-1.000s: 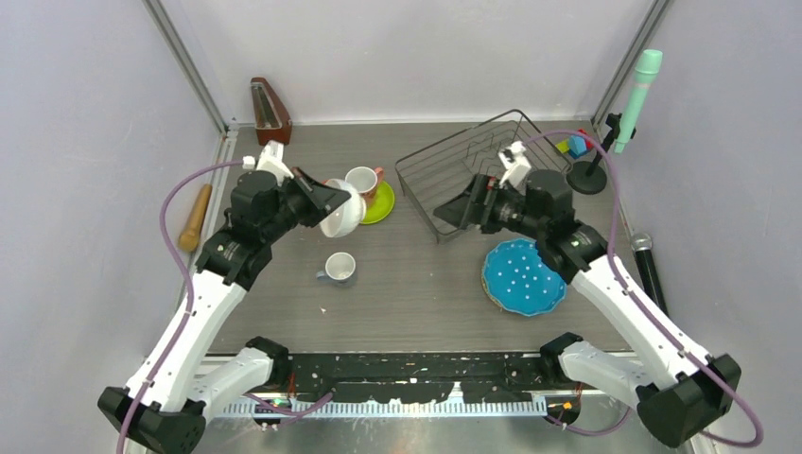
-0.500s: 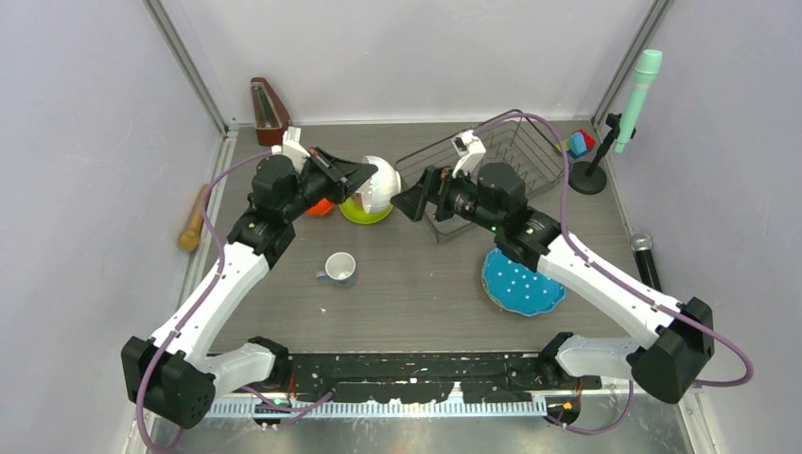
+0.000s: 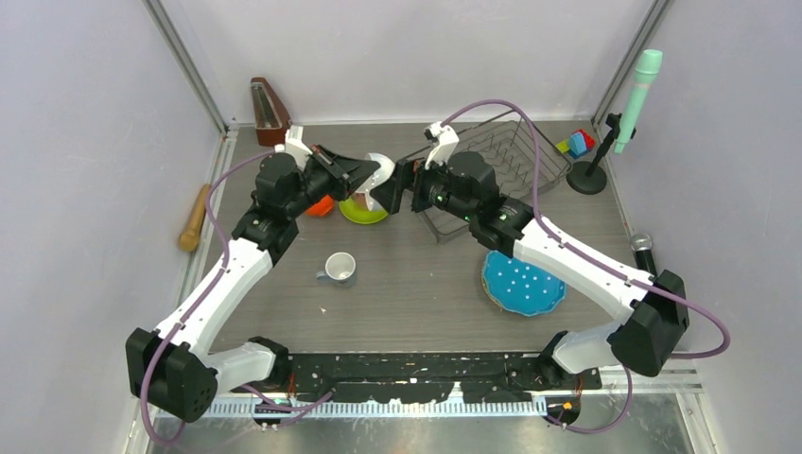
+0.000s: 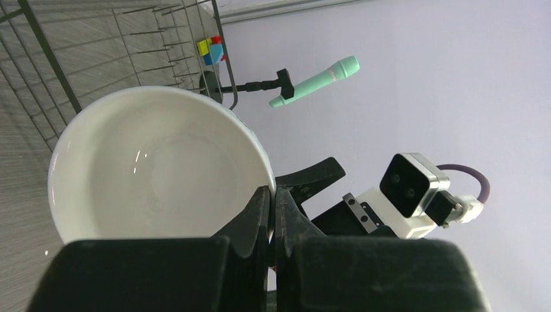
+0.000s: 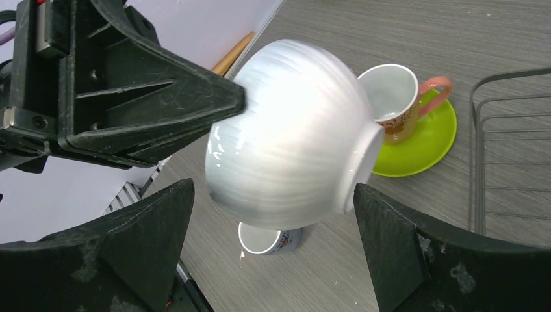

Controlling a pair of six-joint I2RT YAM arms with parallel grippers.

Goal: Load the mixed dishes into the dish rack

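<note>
**Grey surface (image 3: pixel 416 284): white bowl (image 5: pixel 292 123) held aloft**

We see our left claw (image 4: pixel 269 195) pinching the tilted bowl's rim, in the air at 11 o'clock. Our right claw (image 5: pixel 273 187) gapes wide, a finger each side of the bowl, clear of it. The dish rack (image 3: pixel 539 151) sits at 1 o'clock.

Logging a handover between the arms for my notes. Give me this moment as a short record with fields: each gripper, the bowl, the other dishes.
left gripper: shut on the rim of the white bowl
right gripper: open, one finger on each side of the white bowl
white bowl: in the air, tipped on its side
pink mug: on the green plate
mug with blue print: on the table
blue plate: on the table
</note>
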